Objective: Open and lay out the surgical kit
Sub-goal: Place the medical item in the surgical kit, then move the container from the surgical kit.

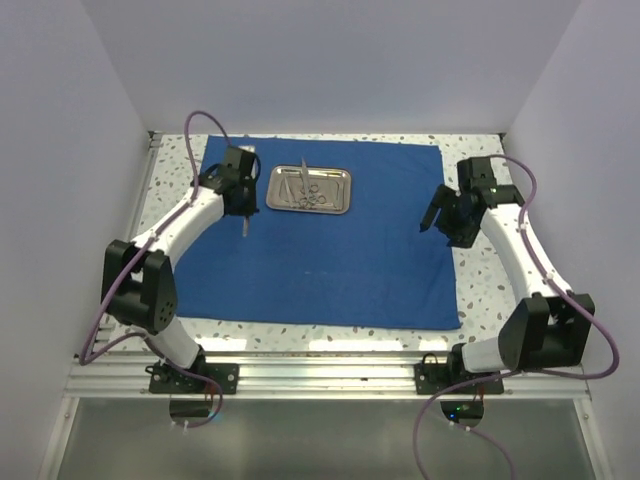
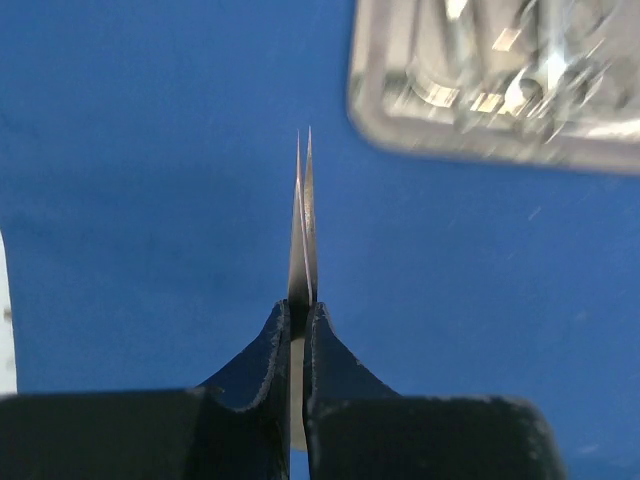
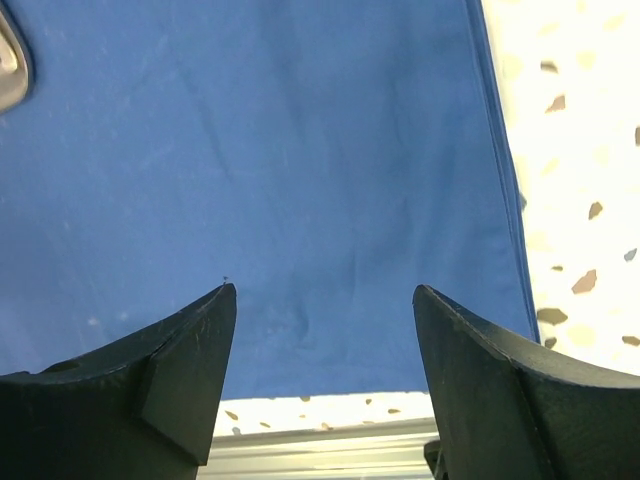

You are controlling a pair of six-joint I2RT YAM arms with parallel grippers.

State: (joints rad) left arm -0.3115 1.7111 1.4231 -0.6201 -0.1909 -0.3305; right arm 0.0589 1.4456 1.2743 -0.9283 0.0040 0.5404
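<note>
Left gripper (image 2: 300, 312) is clamped on the tweezers (image 2: 303, 225) just left of the tray (image 1: 309, 209), above the spread blue cloth (image 1: 320, 270); advise lowering them flat beside the tray, clear of its rim, before release; right gripper (image 3: 322, 300) stands apart, well right of the tray.

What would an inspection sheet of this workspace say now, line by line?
Surface: speckled table, blue cloth spread flat over most of it.
Job's things: steel tray on the cloth's far part, slim instruments inside; tweezers held left of it.
Clutter: nothing seen.
Grippers: left gripper shut on tweezers; right gripper open, empty, near the cloth's right edge.
Cables: purple cables loop along both arms.
Surroundings: white walls; aluminium frame at near edge.
</note>
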